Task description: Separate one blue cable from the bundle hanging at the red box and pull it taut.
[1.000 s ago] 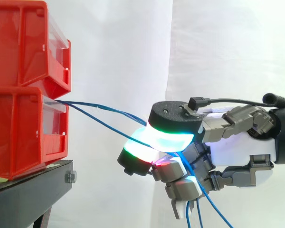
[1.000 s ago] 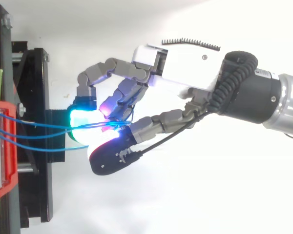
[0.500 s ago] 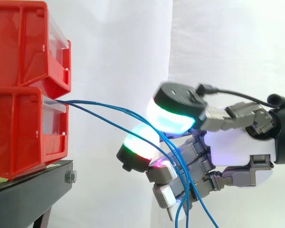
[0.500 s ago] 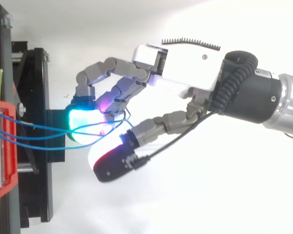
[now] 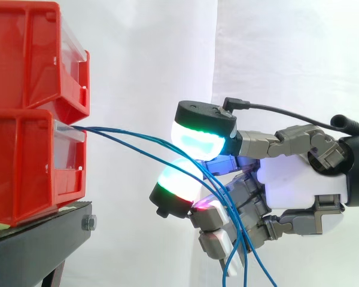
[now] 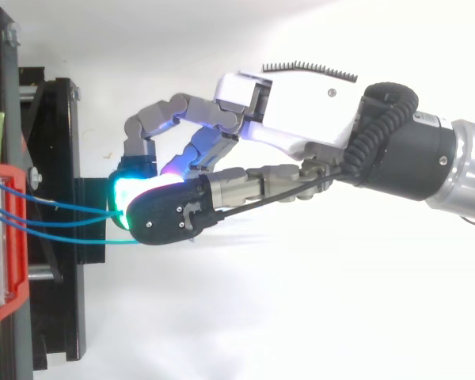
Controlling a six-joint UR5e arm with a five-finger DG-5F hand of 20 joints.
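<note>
Top view, hand (image 6: 301, 119) covers blue cables (image 6: 57, 205), side view, cables slack, hold unclear.

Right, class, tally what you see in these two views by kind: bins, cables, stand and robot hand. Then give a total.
Red bins: 2
Blue cables: 3
Black stand: 1
Robot hand: 1
Total: 7

Seen from above, the hand (image 6: 171, 215) covers where the blue cables (image 5: 134, 137) end, so contact cannot be judged. In the side view they exit at 6 o'clock, and the red bins (image 5: 30, 137) are cropped at 9 o'clock.
</note>
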